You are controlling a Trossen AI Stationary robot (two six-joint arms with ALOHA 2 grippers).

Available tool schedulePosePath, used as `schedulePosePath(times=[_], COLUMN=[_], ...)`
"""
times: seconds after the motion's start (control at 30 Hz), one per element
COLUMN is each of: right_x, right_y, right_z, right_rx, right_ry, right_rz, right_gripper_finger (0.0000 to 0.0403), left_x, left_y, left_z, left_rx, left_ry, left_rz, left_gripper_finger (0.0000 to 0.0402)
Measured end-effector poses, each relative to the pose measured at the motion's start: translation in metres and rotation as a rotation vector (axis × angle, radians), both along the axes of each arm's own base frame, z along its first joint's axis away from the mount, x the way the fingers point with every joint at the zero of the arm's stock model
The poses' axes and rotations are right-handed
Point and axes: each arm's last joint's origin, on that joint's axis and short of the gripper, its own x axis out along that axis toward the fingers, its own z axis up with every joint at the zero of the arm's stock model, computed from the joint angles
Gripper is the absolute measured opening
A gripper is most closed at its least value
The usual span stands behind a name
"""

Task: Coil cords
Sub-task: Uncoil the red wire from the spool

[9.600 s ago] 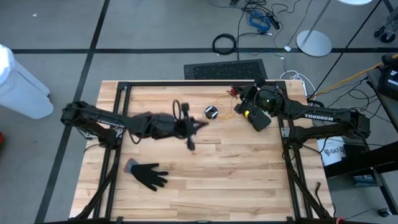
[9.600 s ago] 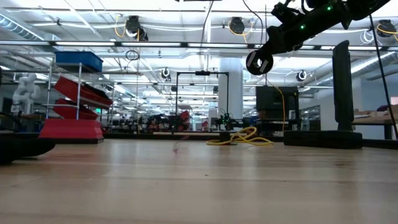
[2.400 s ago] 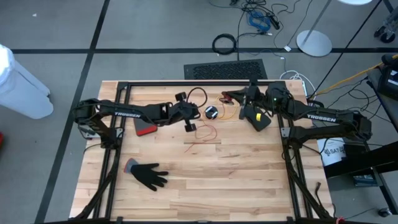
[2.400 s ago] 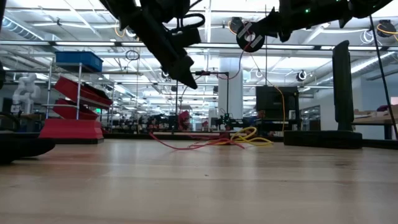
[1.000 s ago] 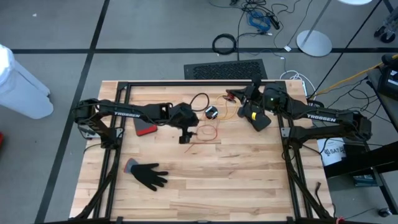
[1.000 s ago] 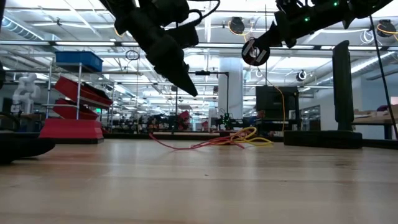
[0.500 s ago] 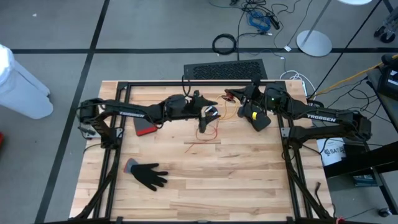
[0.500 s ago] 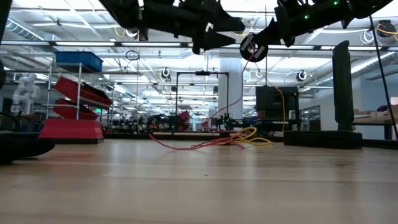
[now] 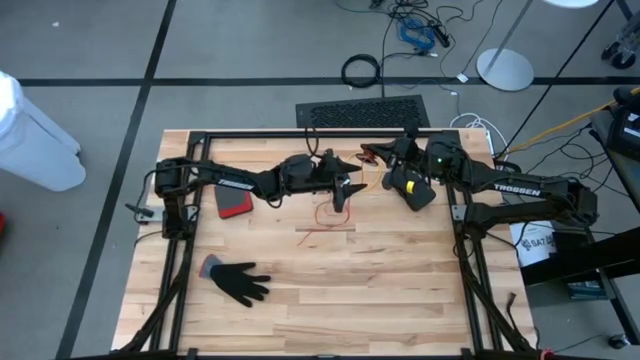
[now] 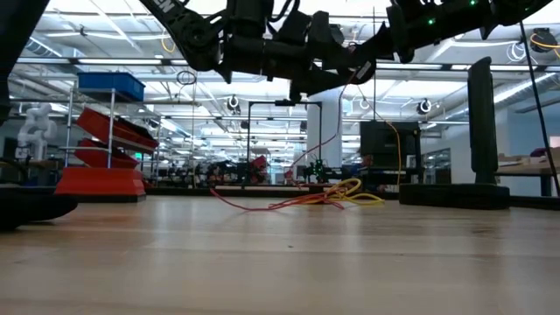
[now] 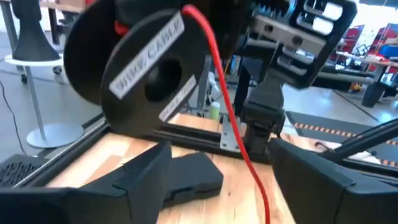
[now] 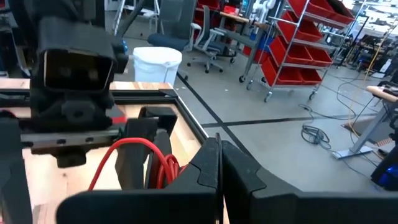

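The red cord lies as a loose tangle near the middle of the far half of the table. One strand rises from it towards the black spool, and a yellow cord is heaped just beside it on the right arm's side.

The cord looks thin, light and very limp, so I think it will sag and slide away if it is only pushed. It seems best to pinch the rising strand close to the spool, where it is nearly straight.

The left gripper hangs over the tangle with its fingers spread. The strand passes between them and nothing is clamped. The right gripper is above the far edge, pressed fully closed. Red loops sit just behind its fingers, perhaps pinched, but I cannot be sure. A black glove lies well apart, nearer the front.
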Motion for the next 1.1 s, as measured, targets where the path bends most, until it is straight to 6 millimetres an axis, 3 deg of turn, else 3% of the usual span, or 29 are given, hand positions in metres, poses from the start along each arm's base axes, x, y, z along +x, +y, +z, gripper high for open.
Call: schedulePosePath(times=[0.3, 0.7, 0.93, 1.1], right_x=[0.0, 0.011, 0.014, 0.014], right_y=[0.0, -0.004, -0.004, -0.006], right_z=[0.001, -0.01, -0.01, -0.011], right_rx=[-0.013, 0.019, 0.014, 0.017], right_ry=[-0.004, 0.025, 0.016, 0.021], right_rz=[0.001, -0.002, 0.005, -0.007], right_gripper_finger=[0.0, 0.0, 0.0, 0.0], left_x=[0.0, 0.002, 0.001, 0.006], left_y=[0.001, 0.002, 0.003, -0.006], left_z=[-0.003, 0.002, -0.002, 0.007], left_rx=[-0.006, 0.006, 0.058, 0.137], left_ry=[0.034, 0.021, 0.075, 0.038], left_rz=[0.019, 0.056, 0.065, 0.024], left_gripper_finger=[0.0178, 0.0129, 0.0014, 0.0005])
